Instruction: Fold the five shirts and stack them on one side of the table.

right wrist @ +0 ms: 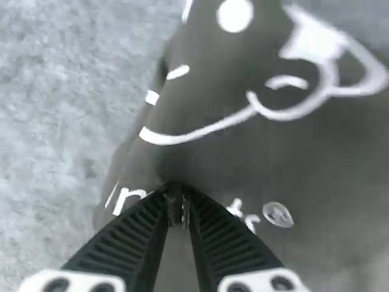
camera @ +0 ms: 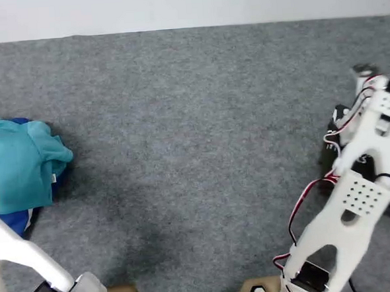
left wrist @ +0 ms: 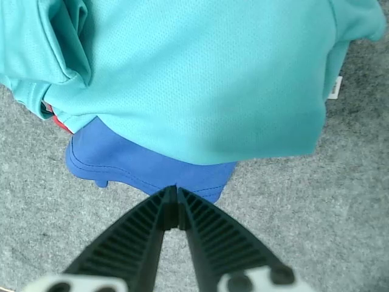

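Observation:
A teal shirt [camera: 17, 163] lies loosely folded on a blue shirt [camera: 17, 222] at the table's left edge. In the left wrist view the teal shirt [left wrist: 200, 79] covers most of the blue shirt [left wrist: 121, 159], and a sliver of red cloth [left wrist: 58, 123] peeks out between them. My left gripper [left wrist: 176, 204] is shut, its tips well above the blue shirt's hem, with no cloth visibly pinched. At the right edge lies a black shirt [camera: 334, 125] with white print. My right gripper [right wrist: 176, 204] is shut on the black shirt [right wrist: 255, 140], which tents up toward the tips.
The grey felt table [camera: 194, 133] stretches wide between the two piles. The white left arm [camera: 23, 257] rises from the near left corner and the right arm [camera: 357, 199], with its red and white wires, from the near right. A pale wall [camera: 186, 7] borders the far edge.

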Controlling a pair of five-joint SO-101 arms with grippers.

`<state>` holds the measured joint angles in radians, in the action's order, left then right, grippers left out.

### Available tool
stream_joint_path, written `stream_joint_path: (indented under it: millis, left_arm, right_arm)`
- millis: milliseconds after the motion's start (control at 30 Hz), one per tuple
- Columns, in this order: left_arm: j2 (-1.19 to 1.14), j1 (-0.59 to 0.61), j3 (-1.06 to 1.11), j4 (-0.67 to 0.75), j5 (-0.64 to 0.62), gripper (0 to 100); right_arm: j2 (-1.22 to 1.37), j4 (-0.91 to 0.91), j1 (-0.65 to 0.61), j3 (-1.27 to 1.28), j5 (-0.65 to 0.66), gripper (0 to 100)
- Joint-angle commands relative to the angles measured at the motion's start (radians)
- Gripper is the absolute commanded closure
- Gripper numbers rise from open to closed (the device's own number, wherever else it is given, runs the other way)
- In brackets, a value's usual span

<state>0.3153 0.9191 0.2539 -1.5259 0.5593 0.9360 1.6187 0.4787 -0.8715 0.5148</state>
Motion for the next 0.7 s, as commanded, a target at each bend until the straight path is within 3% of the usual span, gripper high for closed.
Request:
stream_joint_path:
  millis: [0,233,500,667]
  left_arm:
    - [0.029,-0.008,-0.007,-0.006,0.006,99]
    - [0.032,-0.014,-0.045,-0.06,-0.005,99]
    - [0.031,-0.144,-0.093,-0.121,-0.081,99]
    - [0.023,-0.147,-0.091,-0.089,-0.083,87]
  right_arm:
    - [-0.015,0.059,-0.031,-0.089,-0.014,98.8]
    - [-0.122,0.176,-0.041,-0.227,-0.089,98.8]
    - [-0.295,0.18,-0.087,-0.204,-0.097,98.4]
    - [-0.458,0.18,-0.176,0.025,-0.097,98.3]
